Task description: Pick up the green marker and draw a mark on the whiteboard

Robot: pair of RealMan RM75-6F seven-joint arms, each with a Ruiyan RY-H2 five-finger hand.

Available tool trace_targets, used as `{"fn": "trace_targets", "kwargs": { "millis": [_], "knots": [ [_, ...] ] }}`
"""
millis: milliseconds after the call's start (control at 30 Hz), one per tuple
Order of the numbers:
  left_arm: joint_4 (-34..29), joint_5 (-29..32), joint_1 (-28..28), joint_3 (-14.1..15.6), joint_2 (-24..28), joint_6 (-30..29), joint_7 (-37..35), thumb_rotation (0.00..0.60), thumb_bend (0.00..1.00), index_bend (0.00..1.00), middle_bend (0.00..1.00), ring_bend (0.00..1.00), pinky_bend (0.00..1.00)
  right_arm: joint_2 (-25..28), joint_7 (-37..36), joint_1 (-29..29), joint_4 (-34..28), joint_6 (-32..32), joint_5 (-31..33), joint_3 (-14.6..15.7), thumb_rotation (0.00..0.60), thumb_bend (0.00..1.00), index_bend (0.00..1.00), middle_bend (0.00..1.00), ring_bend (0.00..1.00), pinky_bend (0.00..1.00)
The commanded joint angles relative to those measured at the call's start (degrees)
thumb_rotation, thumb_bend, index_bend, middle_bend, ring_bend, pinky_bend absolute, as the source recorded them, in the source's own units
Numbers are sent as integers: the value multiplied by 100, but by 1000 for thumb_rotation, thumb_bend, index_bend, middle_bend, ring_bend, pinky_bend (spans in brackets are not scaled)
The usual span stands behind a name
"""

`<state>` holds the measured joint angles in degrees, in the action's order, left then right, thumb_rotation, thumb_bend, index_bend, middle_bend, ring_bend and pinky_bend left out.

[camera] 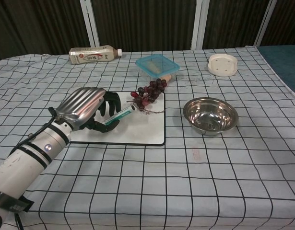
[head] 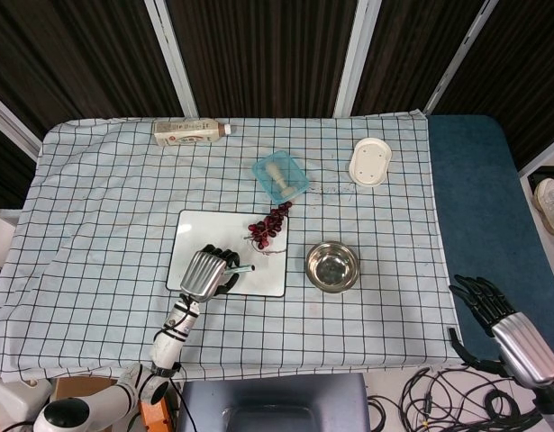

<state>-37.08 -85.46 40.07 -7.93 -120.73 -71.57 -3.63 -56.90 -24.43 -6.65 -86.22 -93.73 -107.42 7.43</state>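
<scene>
My left hand (head: 207,273) (camera: 88,109) hovers over the lower part of the whiteboard (head: 196,234) (camera: 146,130) and grips the green marker (head: 241,268) (camera: 120,115). The marker sticks out to the right of the fingers, lying nearly flat over the board. Whether its tip touches the board, I cannot tell. No mark shows on the white surface. My right hand (head: 506,326) hangs off the table's right front corner over the blue floor, fingers spread and holding nothing.
A bunch of dark red grapes (head: 268,228) (camera: 148,92) lies on the board's upper right corner. A steel bowl (head: 331,266) (camera: 210,115) stands to the right. Farther back are a blue container (head: 280,175), a white dish (head: 370,161) and a lying bottle (head: 190,131).
</scene>
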Motion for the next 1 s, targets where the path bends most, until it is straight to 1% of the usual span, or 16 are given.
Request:
{"fn": "trace_targets", "kwargs": {
  "millis": [33, 467, 1000],
  "knots": [
    [-18, -1, -9, 4, 11, -7, 3, 600, 511, 799, 805, 560, 455, -2, 5, -3, -5, 3, 4, -3, 600, 287, 0, 0, 0, 44],
    [44, 42, -43, 20, 6, 90, -32, 600, 511, 799, 805, 559, 453, -5, 21, -7, -10, 17, 6, -1, 600, 288, 0, 0, 0, 44],
    [206, 105, -224, 31, 132, 36, -275, 600, 515, 799, 805, 559, 446, -28, 126, 2, -35, 57, 47, -10, 600, 288, 0, 0, 0, 44]
  ]
}}
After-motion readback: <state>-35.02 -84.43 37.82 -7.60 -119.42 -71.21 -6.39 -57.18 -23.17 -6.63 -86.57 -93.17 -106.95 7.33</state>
